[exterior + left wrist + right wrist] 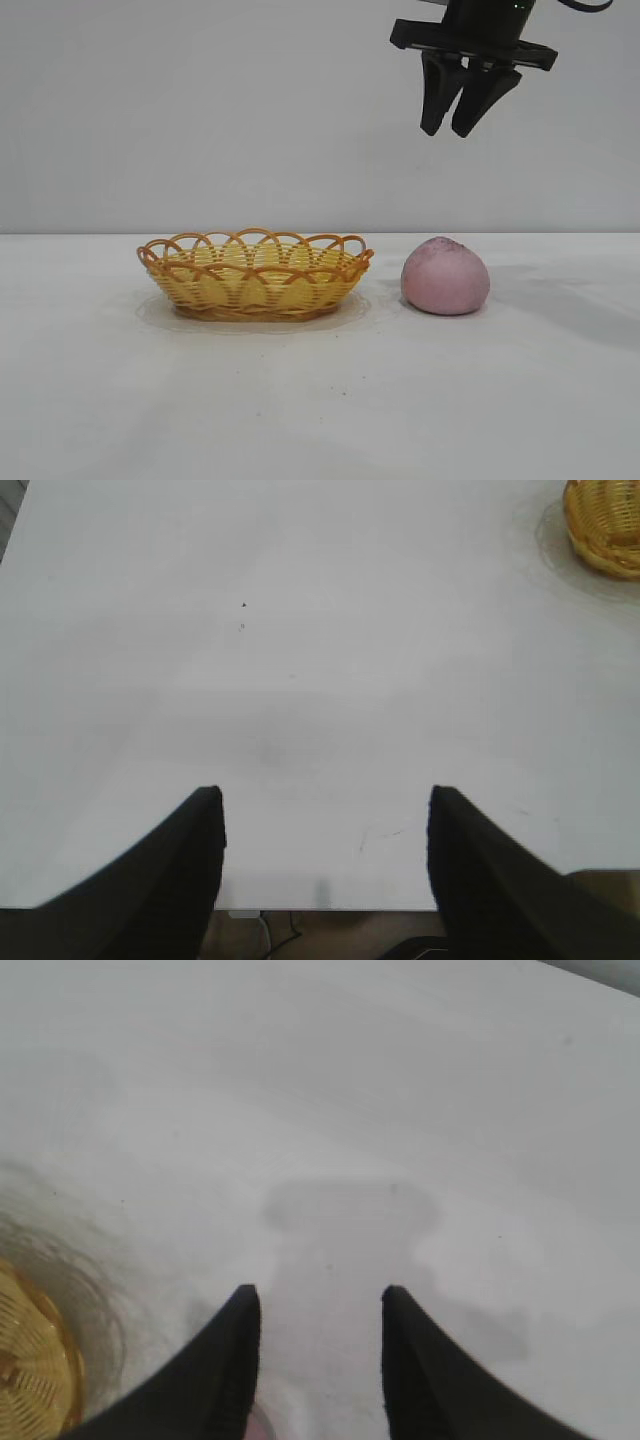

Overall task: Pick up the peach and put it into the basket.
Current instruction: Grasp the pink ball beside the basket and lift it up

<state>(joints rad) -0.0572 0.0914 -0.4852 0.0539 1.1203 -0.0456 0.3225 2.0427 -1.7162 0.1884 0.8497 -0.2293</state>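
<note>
A dull pink peach [446, 276] rests on the white table, just right of the yellow wicker basket [255, 273] with its orange-brown looped rim. My right gripper [450, 131] hangs high above the peach, open, with nothing between its fingers. In the right wrist view, only a sliver of the peach [262, 1428] shows by one fingertip, and the basket [30, 1370] sits at the frame's edge. My left gripper [325, 798] stands open over bare table near its edge; the basket [606, 525] shows far off in that view's corner.
The white table [320, 400] stretches wide around both things, bounded by a plain grey wall behind. The left wrist view shows the table's near edge [320, 910] with cables below it.
</note>
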